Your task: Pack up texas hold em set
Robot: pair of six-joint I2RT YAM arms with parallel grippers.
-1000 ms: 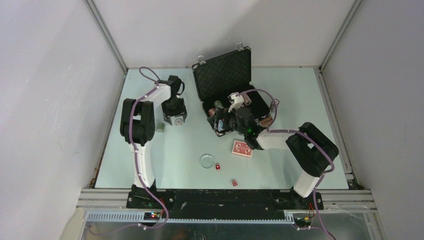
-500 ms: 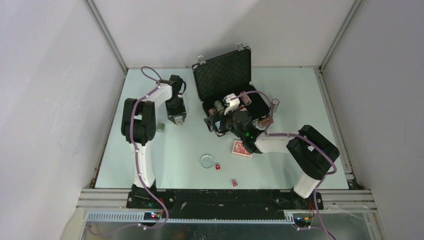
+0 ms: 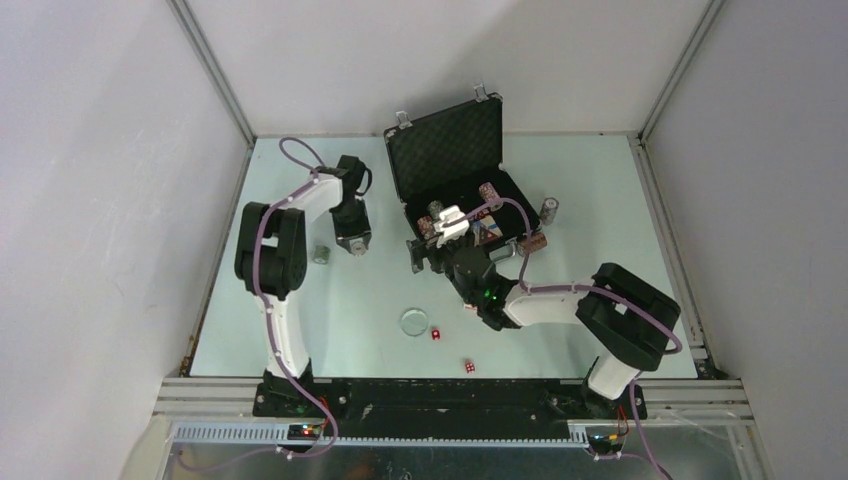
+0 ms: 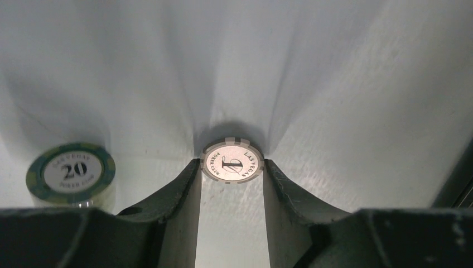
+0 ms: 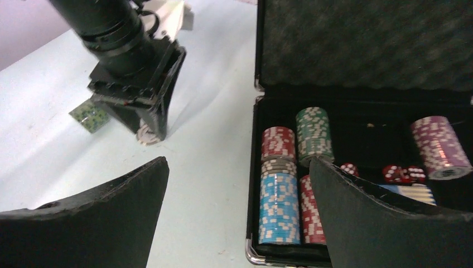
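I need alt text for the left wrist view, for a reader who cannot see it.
The two dark fingers of the left gripper touch both sides of a grey chip marked 1, flat on the pale table. A green chip marked 20 lies apart, to the left in the view.

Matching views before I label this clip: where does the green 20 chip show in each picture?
Top external: the green chip lies on the table, left side, just left of the left gripper.
Left wrist: lower left, left of the left gripper.
Right wrist: upper left, left of the left gripper.
Shared landmark: the left gripper, closed on a white chip.
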